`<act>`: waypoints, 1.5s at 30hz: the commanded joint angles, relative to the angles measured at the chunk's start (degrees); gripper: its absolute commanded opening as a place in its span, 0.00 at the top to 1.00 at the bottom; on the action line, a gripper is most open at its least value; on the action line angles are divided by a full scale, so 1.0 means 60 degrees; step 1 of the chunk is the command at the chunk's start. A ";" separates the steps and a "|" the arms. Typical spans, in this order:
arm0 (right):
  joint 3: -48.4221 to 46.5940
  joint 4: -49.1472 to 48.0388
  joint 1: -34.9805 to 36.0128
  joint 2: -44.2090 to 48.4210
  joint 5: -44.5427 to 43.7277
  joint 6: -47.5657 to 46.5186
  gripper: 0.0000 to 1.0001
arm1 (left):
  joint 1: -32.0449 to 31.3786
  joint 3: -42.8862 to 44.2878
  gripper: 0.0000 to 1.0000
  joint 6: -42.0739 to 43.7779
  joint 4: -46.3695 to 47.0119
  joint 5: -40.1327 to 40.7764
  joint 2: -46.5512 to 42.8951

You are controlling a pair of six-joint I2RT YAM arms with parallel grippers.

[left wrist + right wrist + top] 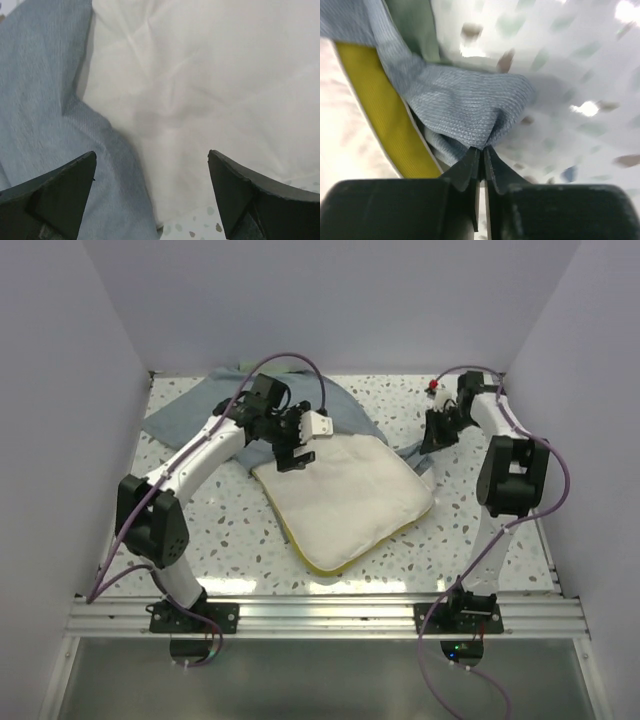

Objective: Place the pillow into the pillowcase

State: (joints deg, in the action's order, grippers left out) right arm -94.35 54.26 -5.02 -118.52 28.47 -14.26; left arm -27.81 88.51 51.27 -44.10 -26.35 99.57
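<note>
The pillow [345, 502] lies mid-bench [230, 535], with bare room near and left of it. Only the right wrist view shows the right tool [481, 150] pinching pillowcase [465, 107] cloth by the pillow's yellow edge. The left tool [152, 170] hangs spread wide over the pillow's far corner.

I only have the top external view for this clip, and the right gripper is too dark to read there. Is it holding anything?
Observer: Yes. The right wrist view shows the right gripper shut on a grey-blue fold of the pillowcase.
Operator: And the left gripper? From above I can only see that it is at the pillow's far corner.
Observer: It is open. In the left wrist view the left gripper has its fingers wide apart. Between them lies the line where the pillowcase meets the white pillow.
</note>
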 commanded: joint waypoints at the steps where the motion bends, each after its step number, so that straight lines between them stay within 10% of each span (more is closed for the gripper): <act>1: -0.2434 -0.0577 -0.0058 -0.0459 -0.1007 0.0590 0.91 | 0.1129 -0.0219 0.04 -0.1360 0.0037 -0.0675 -0.0174; 3: -0.3842 -0.0242 -0.0058 -0.0608 -0.1536 0.0401 0.60 | 0.1485 -0.0628 0.06 -0.3250 0.1392 -0.0080 -0.0581; 4: -0.4223 0.0268 -0.0058 -0.0565 -0.1638 0.0240 0.29 | 0.1747 -0.1356 0.06 -0.3691 0.1852 0.0315 -0.0831; 8: -0.4654 0.1253 0.0015 0.0546 -0.2034 -0.0654 0.06 | 0.2159 -0.2957 0.05 -0.5170 0.3319 0.1853 -0.2105; 17: 0.0425 0.0349 0.4420 0.4152 -0.2238 -0.0613 0.04 | 0.4619 -0.5098 0.04 -0.9240 0.4508 0.0003 -0.3294; 27: -0.0432 -0.0708 0.8771 0.2557 -0.4948 0.1276 0.01 | 0.6525 -0.6589 0.00 -1.1370 0.4230 -0.0883 -0.4406; 37: -0.0581 -0.0429 0.9933 -0.0152 -0.4774 0.1937 0.01 | 0.6525 -0.8903 0.00 -1.3083 0.4682 -0.0749 -0.5520; 41: -0.0156 -0.1132 0.9728 -0.0710 -0.4906 0.1967 0.20 | 0.6306 -1.0135 0.00 -1.3829 0.5385 -0.1013 -0.5959; 43: -0.0314 -0.1294 0.9363 -0.0711 -0.4426 0.2083 0.81 | 0.5620 -1.0765 0.00 -1.4269 0.6101 -0.0592 -0.6106; 45: -0.0549 -0.1294 0.8938 -0.0377 -0.3912 0.2172 1.00 | 0.4493 -1.1102 0.00 -1.4621 0.7097 -0.0196 -0.6049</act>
State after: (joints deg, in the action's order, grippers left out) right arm -97.06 48.40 52.21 -121.82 0.67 -3.73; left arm 5.34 24.45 -30.83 -11.88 -29.23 63.92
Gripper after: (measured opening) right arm 0.079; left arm 0.997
